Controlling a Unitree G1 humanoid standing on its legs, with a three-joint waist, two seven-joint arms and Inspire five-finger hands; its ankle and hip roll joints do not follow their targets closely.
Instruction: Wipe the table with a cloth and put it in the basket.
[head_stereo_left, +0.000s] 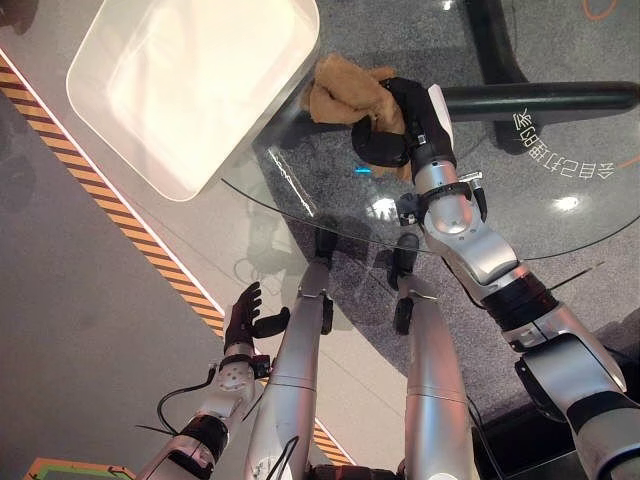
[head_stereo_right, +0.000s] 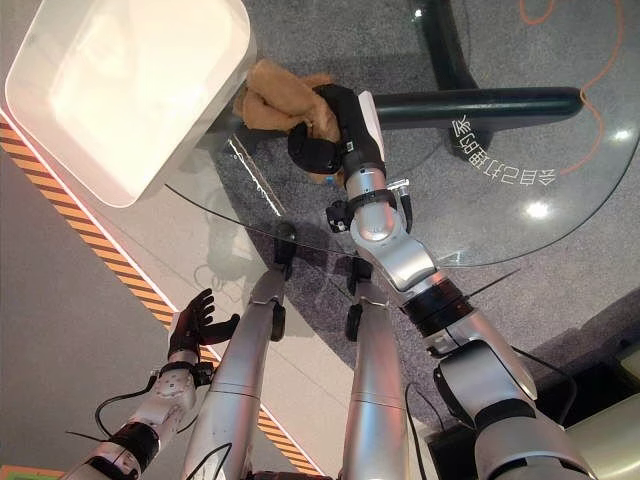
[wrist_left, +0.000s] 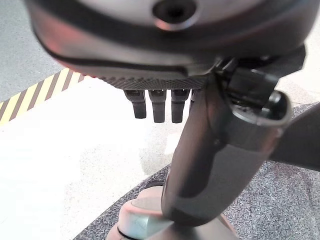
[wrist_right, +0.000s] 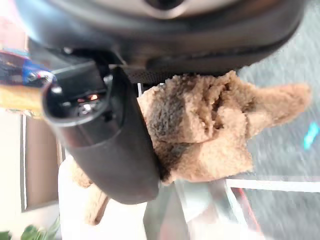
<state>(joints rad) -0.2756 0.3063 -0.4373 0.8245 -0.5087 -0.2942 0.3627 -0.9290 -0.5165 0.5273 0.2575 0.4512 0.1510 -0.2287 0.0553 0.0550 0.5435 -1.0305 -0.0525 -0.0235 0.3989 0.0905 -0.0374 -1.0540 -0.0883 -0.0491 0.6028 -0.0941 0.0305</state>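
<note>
Your right hand (head_stereo_left: 400, 125) is closed around the cloth (head_stereo_left: 345, 92) — in the right wrist view the thumb (wrist_right: 122, 150) curls across the brown, fluffy bundle (wrist_right: 210, 130) and pins it against the palm. Part of the cloth sticks out past the hand, bunched and crumpled rather than spread flat. The hand and cloth sit on the round glass table (head_stereo_left: 560, 235), near its far-left edge. Just beside the cloth, touching it or nearly so, is the near corner of the basket (head_stereo_left: 190, 90) — a white, rounded-square tub with a pale inside. The cloth lies outside the basket, at its rim, not in it.

Your left hand (head_stereo_left: 245, 315) hangs low on your left, well apart from the table, over the pale floor. Its fingers (wrist_left: 157, 105) are straight and relaxed, the thumb standing off to one side, and it holds nothing. A yellow-and-black striped line (head_stereo_left: 130, 225) runs along the floor beside it and passes to the left of the basket.
</note>
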